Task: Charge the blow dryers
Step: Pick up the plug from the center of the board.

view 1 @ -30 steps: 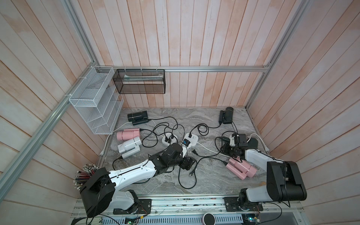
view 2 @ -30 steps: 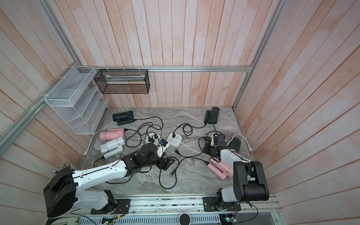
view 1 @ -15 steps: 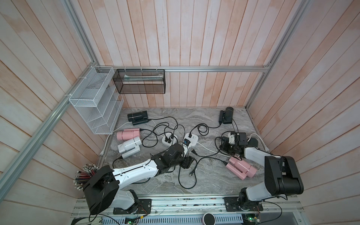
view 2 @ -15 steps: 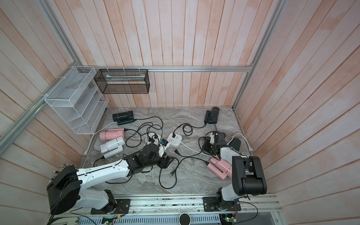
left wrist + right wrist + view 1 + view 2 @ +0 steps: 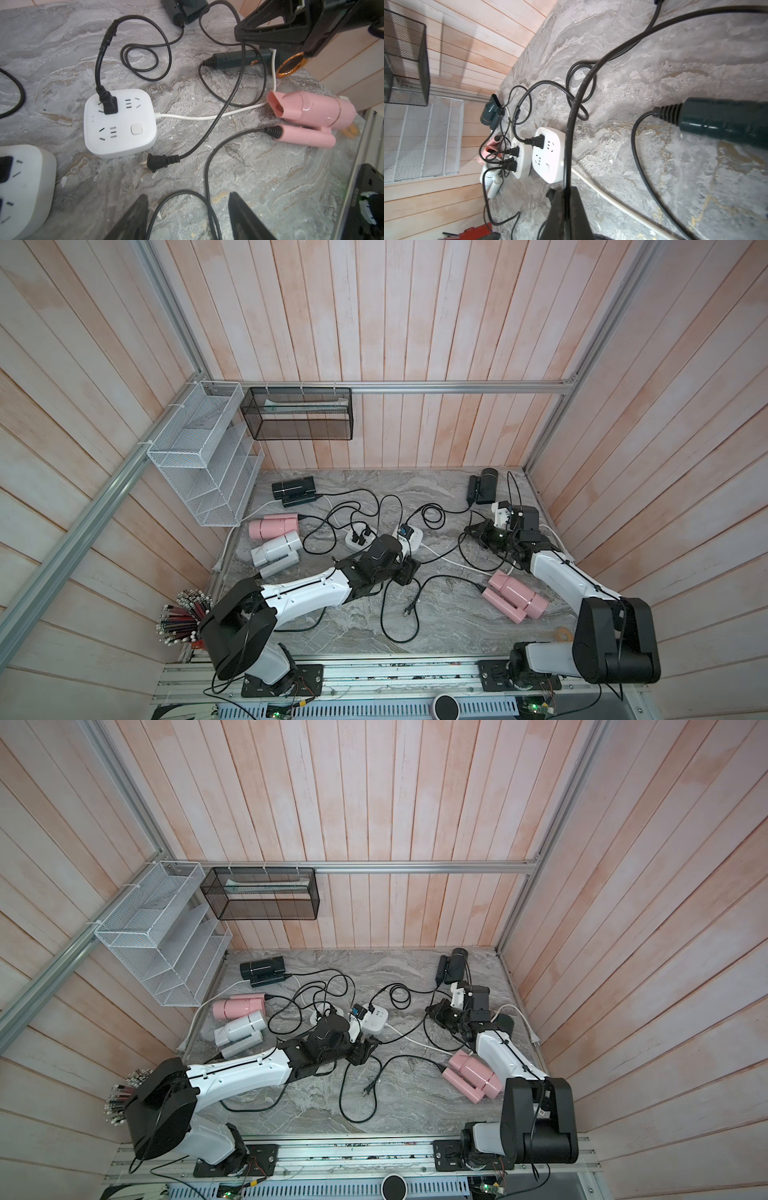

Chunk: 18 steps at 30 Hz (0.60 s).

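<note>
Right gripper [image 5: 565, 193] has clamped down since a second ago. It's now pinching a black cord [image 5: 571, 116] and holding it up off the bench [image 5: 449, 626]. Left gripper [image 5: 187, 195] has narrowed a little over the same second, but its jaws are spread with nothing in them, low over the bench.

From the left wrist I see the pinched cord drop from the right gripper and end at a loose plug [image 5: 156, 163]. That plug lies flat just beside the near power strip [image 5: 118, 143], prongs free, not inserted. The strip has one inserted plug [image 5: 109, 104]. The second power strip [image 5: 521, 160] sits right beside it with two plugs showing from the right wrist.

Dryers:
- The near pink blow dryer [image 5: 311, 110] is folded on the bench by the right arm. Its cord runs between my left gripper's fingers [image 5: 135, 216], ungripped.
- The dark blow dryer [image 5: 234, 59] lies under the right gripper. I can't tell whether the pinched cord is its own.
- The black blow dryer [image 5: 293, 489], far pink blow dryer [image 5: 272, 526] and light grey blow dryer [image 5: 276, 551] are lined up along the left edge.
- The corner black blow dryer [image 5: 484, 485] is at the back right.
</note>
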Motion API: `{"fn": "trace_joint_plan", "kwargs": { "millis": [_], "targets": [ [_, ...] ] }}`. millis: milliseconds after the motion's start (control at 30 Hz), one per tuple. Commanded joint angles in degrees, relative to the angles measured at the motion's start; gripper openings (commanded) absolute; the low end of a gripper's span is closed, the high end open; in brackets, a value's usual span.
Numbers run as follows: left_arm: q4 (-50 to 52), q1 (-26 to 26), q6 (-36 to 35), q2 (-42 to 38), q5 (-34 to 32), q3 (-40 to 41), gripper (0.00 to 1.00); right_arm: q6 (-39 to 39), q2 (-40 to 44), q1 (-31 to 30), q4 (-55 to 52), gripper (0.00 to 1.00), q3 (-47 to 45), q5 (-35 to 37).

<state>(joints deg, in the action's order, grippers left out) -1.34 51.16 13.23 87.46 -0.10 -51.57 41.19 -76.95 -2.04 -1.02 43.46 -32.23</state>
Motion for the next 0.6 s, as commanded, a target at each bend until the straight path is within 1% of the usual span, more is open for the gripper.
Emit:
{"fn": "trace_joint_plan", "kwargs": {
  "millis": [0, 67, 167, 267, 400, 467, 567],
  "targets": [
    [-1.84, -0.11, -2.49, 1.62, 0.08, -3.03, 0.64, 4.11, 2.43, 0.28, 0.39, 0.03, 2.11, -2.72],
    [-1.65, 0.00, -3.26, 3.23, 0.45, -4.42, 0.64, 5.34, 3.58, 0.26, 0.65, 0.03, 2.33, -2.85],
    [-0.75, 0.21, -4.30, 5.82, -1.17, -6.40, 0.64, 6.00, 4.65, 0.26, -0.25, 0.03, 2.93, -1.86],
    [1.35, 0.96, -3.11, 7.97, -2.59, -8.73, 0.62, 6.66, 5.03, 0.28, -0.49, 0.03, 3.29, -1.64],
    [1.63, 3.03, -0.24, 10.11, -7.72, -9.67, 0.60, 8.66, 5.49, 0.26, -0.23, 0.03, 3.30, -0.77],
    [1.46, 5.37, 1.08, 11.54, -8.25, -10.30, 0.60, 9.23, 5.73, 0.29, -0.30, 0.03, 3.30, -0.01],
    [1.60, 7.17, 1.14, 14.57, -9.68, -12.33, 0.60, 9.24, 5.67, 0.29, -0.48, 0.03, 3.62, 0.15]
  ]
}}
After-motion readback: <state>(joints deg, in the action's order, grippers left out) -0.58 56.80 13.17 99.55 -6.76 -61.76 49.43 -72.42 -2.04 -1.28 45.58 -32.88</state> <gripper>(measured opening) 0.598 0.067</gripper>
